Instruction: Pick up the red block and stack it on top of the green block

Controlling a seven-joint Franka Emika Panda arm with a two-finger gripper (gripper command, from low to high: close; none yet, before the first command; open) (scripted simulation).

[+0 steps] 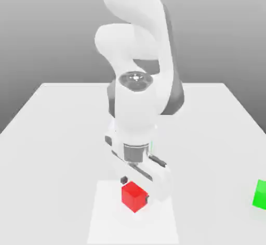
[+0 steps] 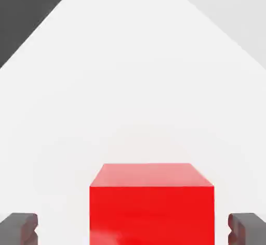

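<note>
The red block (image 1: 134, 196) rests on the white table near its front edge, on a paler square patch. My gripper (image 1: 135, 189) has come down around it, one dark fingertip (image 1: 123, 180) on each side of the cube. In the hand view the red block (image 2: 151, 205) sits between the two dark pads (image 2: 20, 228), with a clear gap on either side, so the jaws are open and not touching it. The green block (image 1: 260, 194) stands far off at the exterior view's right edge, partly cut off by the frame.
The white table (image 1: 52, 134) spreads wide on all sides. The arm's white body (image 1: 136, 108) rises directly behind the red block. A paler square patch (image 1: 104, 223) marks the table's front.
</note>
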